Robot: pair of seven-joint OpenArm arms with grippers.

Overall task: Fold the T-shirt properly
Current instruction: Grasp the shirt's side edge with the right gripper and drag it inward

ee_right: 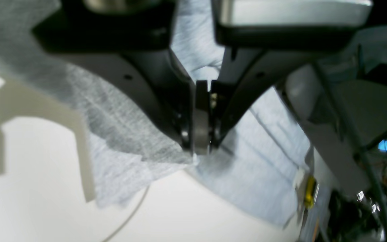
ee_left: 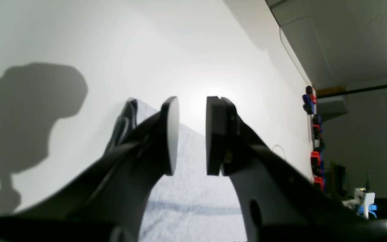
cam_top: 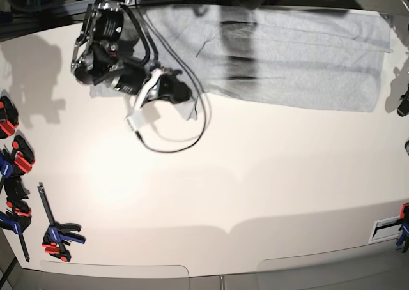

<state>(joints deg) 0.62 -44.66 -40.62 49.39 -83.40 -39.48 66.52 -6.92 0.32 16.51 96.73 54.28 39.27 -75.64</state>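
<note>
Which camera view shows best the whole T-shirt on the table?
The base view: the T-shirt lies spread along the table's far edge. The right wrist view shows cloth pinched by the right gripper. The left wrist view shows a grey patch behind the open left gripper.

In the base view the left gripper [cam_top: 404, 103] is nearly all cut off by the right edge, so its jaws cannot be read there. The right arm covers the T-shirt [cam_top: 300, 60] at its near left corner, hiding the pinch point. In the right wrist view the right gripper [ee_right: 202, 148] and cloth are blurred, and the background clutter is indistinct.
</note>
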